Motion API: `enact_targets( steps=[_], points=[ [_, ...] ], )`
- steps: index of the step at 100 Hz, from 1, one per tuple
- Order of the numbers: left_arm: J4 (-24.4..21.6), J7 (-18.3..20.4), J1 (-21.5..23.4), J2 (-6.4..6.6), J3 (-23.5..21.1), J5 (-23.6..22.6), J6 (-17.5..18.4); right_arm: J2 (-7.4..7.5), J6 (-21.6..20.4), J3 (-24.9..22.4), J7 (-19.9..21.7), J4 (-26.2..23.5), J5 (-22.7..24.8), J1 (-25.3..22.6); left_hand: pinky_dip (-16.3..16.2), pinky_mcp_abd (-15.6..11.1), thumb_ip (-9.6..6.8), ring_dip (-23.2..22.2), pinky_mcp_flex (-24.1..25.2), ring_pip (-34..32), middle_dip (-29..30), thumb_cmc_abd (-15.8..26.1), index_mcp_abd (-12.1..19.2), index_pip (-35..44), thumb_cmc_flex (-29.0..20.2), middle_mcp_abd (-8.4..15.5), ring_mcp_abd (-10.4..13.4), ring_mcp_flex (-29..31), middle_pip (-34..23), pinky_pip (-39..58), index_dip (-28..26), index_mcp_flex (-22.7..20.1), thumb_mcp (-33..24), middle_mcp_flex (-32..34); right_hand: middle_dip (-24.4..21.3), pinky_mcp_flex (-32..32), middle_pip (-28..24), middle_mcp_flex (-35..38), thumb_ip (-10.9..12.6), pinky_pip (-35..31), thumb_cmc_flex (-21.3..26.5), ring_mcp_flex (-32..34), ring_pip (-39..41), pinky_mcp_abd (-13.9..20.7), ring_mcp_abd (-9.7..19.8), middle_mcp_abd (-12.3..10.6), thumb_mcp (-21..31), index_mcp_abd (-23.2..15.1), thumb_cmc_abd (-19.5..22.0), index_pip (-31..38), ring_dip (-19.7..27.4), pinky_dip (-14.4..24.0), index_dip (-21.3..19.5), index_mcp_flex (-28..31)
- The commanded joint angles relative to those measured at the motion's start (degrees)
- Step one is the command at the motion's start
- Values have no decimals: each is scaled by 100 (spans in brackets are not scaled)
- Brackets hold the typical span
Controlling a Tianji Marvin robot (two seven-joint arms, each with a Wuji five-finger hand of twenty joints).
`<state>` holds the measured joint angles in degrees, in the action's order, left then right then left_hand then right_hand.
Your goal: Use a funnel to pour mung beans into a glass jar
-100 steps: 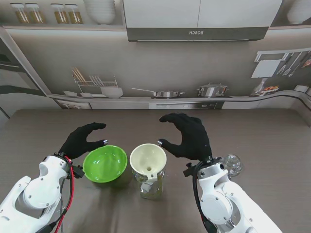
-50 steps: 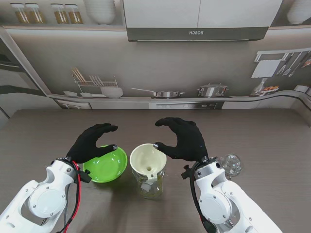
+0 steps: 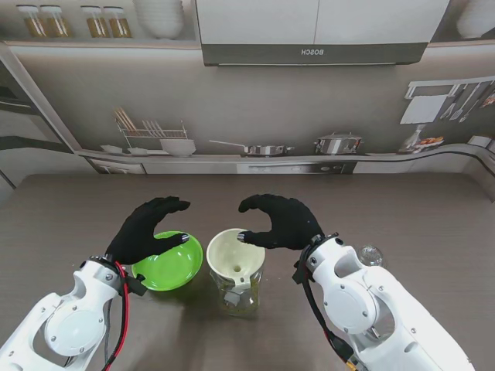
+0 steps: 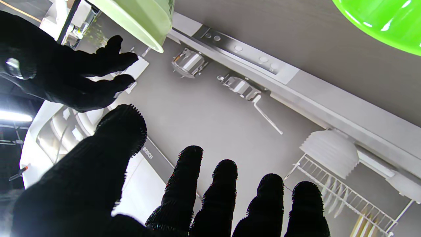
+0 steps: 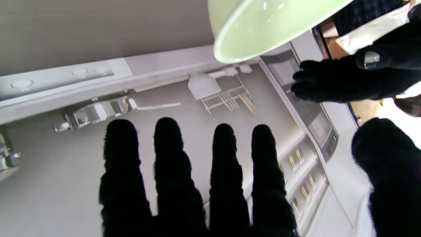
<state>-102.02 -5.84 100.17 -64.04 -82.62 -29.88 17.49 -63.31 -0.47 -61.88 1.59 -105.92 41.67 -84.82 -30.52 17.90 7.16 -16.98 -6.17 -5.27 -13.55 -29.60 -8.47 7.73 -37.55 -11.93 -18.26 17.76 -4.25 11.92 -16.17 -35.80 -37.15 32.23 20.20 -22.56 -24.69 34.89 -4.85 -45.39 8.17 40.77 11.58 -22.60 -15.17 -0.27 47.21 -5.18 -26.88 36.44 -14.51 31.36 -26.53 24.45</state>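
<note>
At the middle of the table, near to me, I have the glass jar [image 3: 241,300], clear and squat, with the funnel [image 3: 235,253] sitting in its mouth. The funnel is a smooth, pale cream cone with a glossy inside and a round rim; its spout drops into the jar. Through the glass I can make out something pale greenish low in the jar, but not what it is.

Just beside the funnel, on its left, sits the green bowl [image 3: 168,261], a shiny lime plastic hemisphere tipped a little, its rim near the funnel's rim. I cannot tell whether any beans lie in it.

My left hand [image 3: 145,229], in a black knitted glove, curves over the far left edge of the bowl, fingers [image 4: 184,184] apart and bent, thumb over the bowl's inside; I cannot say that it touches. It holds nothing.

My right hand [image 3: 280,221], gloved the same, arches over the funnel's right side with thumb and forefinger spread in a wide C, thumb tip at the funnel's rim. Its wrist view shows four fuzzy fingers [image 5: 169,164] side by side with the thumb well apart, gripping nothing.

To the right, partly hidden behind my white forearm, a small clear glass lid [image 3: 370,256] lies on the matt, grey-brown wood-grain table [image 3: 433,216].
</note>
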Motion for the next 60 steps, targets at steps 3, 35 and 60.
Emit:
enact_targets(
  steps=[3,35,60],
  points=[
    [-68,44,48,-33,-16,-11,75,44,115,79,216,-81,-75,236,67,-250,-183,21,-33,-22,63,-201,196,-96,-120,172,107,-30,41,-195,3,136,-109,-126,159,-162,-151,-126,219,-393,-144,229,152,59,190,102,-203,152,115,70,-225,273,-96,-195],
    [-71,12,67,-35,-34,-35,140,224,477,558,1481,208,-224,1105,109,-248,-226,14,-65,-41,64,-217,176,-80,-85,150,131,-16,36,-188,-3,98,-373,-109,615,-555,-626,-33,266,-1101,10,741,783,251,343,201,-400,471,-126,274,-822,698,-117,-203],
    [-89,8,84,-39,-44,-11,127,293,523,1011,2012,666,-304,1741,117,-239,-221,17,-53,-40,56,-159,167,-87,-81,142,135,-5,23,-185,-1,111,-307,-61,793,-692,-836,-118,312,-1357,103,841,1149,320,409,261,-425,619,-411,417,-1092,814,-96,-228]
  ],
)
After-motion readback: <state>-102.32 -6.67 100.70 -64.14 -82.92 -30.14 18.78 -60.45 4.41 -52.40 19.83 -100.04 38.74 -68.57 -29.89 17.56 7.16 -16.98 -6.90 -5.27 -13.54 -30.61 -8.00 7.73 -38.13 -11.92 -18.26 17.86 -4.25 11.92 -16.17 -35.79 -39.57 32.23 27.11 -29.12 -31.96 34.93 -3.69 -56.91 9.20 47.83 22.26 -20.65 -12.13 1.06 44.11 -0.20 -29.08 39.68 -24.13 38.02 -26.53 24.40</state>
